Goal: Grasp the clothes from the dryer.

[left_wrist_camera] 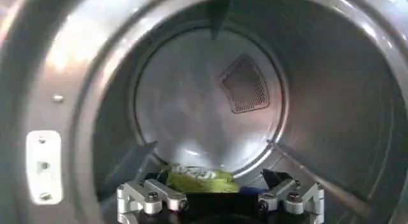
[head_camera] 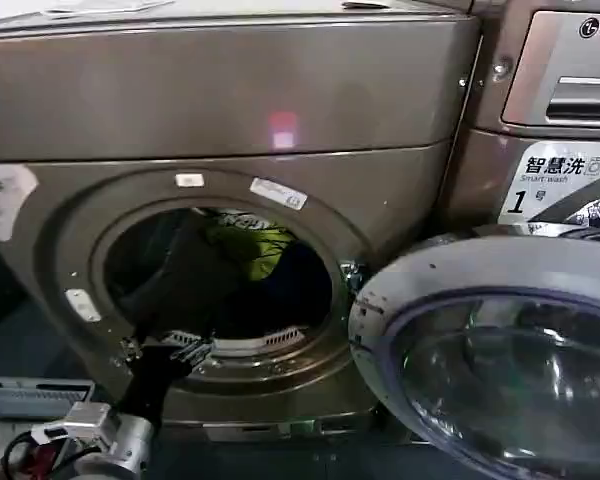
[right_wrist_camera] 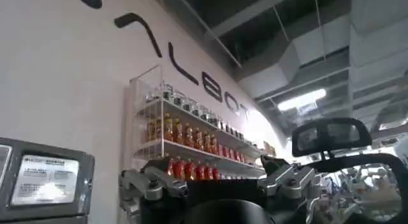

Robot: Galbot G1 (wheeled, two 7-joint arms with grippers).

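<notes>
The dryer (head_camera: 230,90) is the bronze-grey machine in front of me, with its round porthole uncovered. Inside the drum lie the clothes (head_camera: 252,245), a small lime yellow-green bundle with dark navy fabric beside it. My left gripper (head_camera: 175,325) reaches up from the lower left to the porthole's bottom rim. In the left wrist view the left gripper (left_wrist_camera: 213,180) is open, its fingers spread wide, and the clothes (left_wrist_camera: 201,179) rest on the drum floor just beyond them, untouched. My right gripper (right_wrist_camera: 213,168) is open and holds nothing, aimed away at a room wall.
The dryer's glass door (head_camera: 490,350) hangs swung out to the right, close to the porthole. A second machine with an LG logo (head_camera: 550,90) stands on the right. A grey crate (head_camera: 30,395) sits at the lower left. A bottle shelf (right_wrist_camera: 185,142) hangs on the wall.
</notes>
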